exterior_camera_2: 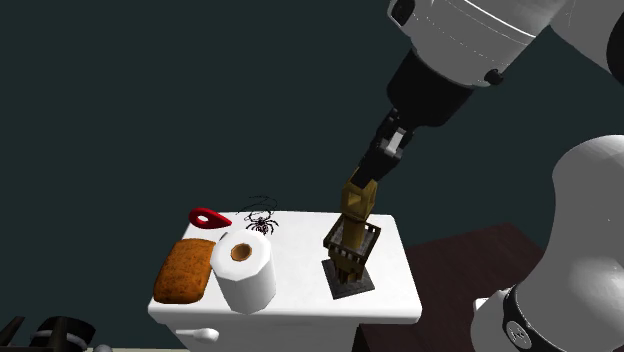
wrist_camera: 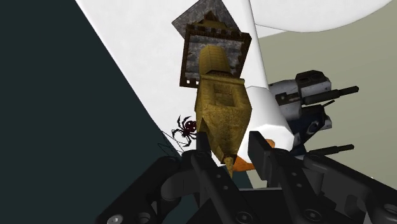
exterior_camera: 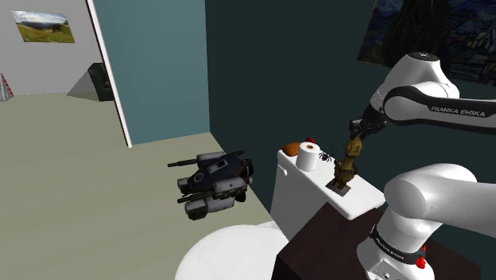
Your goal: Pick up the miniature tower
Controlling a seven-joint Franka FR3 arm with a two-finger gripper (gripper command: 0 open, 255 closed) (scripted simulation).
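The miniature tower (exterior_camera_2: 351,245) is a brown-gold spire on a dark square base, standing near the end of a white toilet tank lid (exterior_camera_2: 395,290). In the shoulder view the tower (exterior_camera: 345,171) rises beneath my gripper (exterior_camera: 355,146). My gripper (exterior_camera_2: 368,182) comes down from above onto the spire's top. In the wrist view the two black fingers of the gripper (wrist_camera: 229,143) stand open on both sides of the tower (wrist_camera: 219,102) near its pointed tip, not yet shut on it. The tower's base rests on the lid.
On the same lid sit a white paper roll (exterior_camera_2: 246,270), a brown loaf (exterior_camera_2: 184,270), a red piece (exterior_camera_2: 210,217) and a small spider (exterior_camera_2: 262,220). A dark toy vehicle (exterior_camera: 213,181) lies on the floor beside the toilet bowl (exterior_camera: 230,253). A dark wall stands close behind.
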